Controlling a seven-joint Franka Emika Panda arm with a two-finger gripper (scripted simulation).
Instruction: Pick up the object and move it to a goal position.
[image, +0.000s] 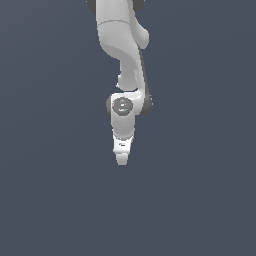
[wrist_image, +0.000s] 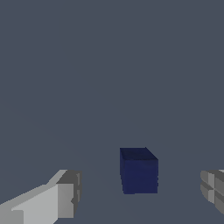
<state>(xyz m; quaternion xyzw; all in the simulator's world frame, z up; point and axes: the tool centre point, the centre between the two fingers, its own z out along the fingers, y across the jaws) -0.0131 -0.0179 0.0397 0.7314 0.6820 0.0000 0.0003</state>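
Our white robot gripper was spread wide, and nothing was held in it. In the wrist view we saw one grey finger pad on one side and the other grey finger pad on the far side. The small dark navy-blue cube sat between them on the flat grey-blue floor, closer to the middle than to either pad, and it touched neither one.

We thought the cube would be light and hard, not squashy. Its sides looked flat and smooth, so it might slip if we squeezed too softly. We judged the best place to hold it was on its two flat sides facing the pads, near the middle.

In the exterior view, the white robot arm hung down and its gripper pointed at the floor. We could not find the cube there; the gripper likely hid it. We saw no mark for the goal spot. Both pads were cut off at the picture's edge.
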